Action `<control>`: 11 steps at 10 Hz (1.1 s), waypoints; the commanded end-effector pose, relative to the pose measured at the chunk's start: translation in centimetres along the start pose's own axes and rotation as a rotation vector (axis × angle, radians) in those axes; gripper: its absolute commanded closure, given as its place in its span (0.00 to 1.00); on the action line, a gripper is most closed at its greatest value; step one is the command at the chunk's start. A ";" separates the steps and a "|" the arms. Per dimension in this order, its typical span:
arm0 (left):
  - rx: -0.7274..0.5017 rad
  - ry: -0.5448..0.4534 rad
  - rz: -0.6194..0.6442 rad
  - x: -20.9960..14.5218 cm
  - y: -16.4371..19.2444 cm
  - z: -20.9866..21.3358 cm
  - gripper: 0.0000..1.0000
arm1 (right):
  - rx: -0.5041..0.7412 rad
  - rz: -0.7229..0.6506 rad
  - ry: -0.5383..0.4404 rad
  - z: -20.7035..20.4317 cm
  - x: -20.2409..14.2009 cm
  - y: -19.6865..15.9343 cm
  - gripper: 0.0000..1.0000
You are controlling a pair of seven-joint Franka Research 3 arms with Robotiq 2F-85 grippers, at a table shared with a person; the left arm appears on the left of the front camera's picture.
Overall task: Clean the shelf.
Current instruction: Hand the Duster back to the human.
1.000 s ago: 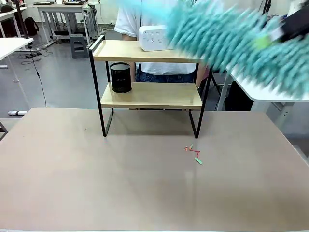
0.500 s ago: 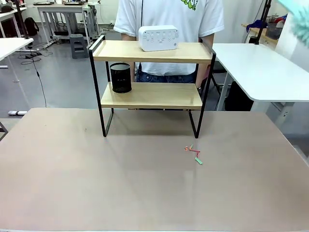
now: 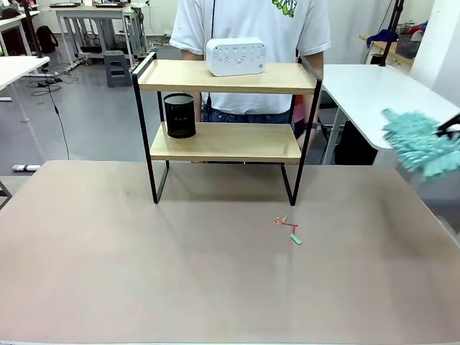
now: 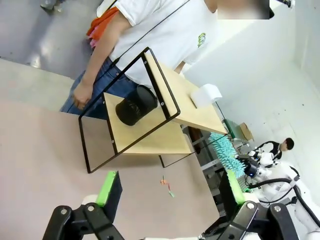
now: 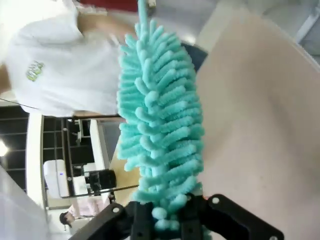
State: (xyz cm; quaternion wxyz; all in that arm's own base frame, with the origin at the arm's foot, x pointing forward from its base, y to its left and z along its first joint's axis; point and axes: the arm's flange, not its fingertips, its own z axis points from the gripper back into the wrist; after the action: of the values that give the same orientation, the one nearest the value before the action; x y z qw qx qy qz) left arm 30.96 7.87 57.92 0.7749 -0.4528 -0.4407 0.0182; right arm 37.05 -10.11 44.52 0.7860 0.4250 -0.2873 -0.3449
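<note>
Right hand [image 5: 167,220] is clamped on the base of a teal microfibre duster [image 5: 160,120], whose fluffy head stands up between the fingers in its wrist view and shows at the right edge of the front view, out beyond the table's right side. From that hand the shelf [image 3: 226,75] lies well off toward the table's far middle, standing on its four black legs, with no contact between duster and boards at this moment. Nothing in the pictures shows whether either board has been wiped, so I judge the dusting as not finished. A white boxy device [image 3: 236,56] sits on the top board and a black mesh cup [image 3: 180,115] on the lower one, both in the way of a full wipe. Small red and green scraps [image 3: 289,228] lie on the table [image 3: 108,273] in front of the shelf. Left hand [image 4: 170,190] hangs above the near table with its green-padded fingers spread wide and nothing between them. A person [image 3: 251,21] stands just behind the shelf; the green print on the white shirt is too small to read, and no other writing is legible.
</note>
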 end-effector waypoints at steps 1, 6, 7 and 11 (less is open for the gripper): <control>-0.005 0.002 -0.006 -0.2 -0.2 0.3 0.00 | 0.041 -0.014 0.065 -1.7 0.5 0.9 1.00; -0.005 0.002 -0.006 -0.2 -0.2 0.3 0.00 | 0.000 0.000 0.000 0.0 0.0 0.0 1.00; -0.005 0.002 -0.006 -0.2 -0.2 0.3 0.00 | 0.000 0.000 0.000 0.0 0.0 0.0 1.00; -0.005 0.002 -0.006 -0.2 -0.2 0.3 0.00 | 0.000 0.000 0.000 0.0 0.0 0.0 1.00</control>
State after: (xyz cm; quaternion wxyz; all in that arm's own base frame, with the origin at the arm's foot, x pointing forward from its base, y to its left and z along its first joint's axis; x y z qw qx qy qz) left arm 30.90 7.96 57.97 0.7744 -0.4525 -0.4419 0.0187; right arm 37.53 -10.24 44.49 0.7867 0.4311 -0.2826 -0.3396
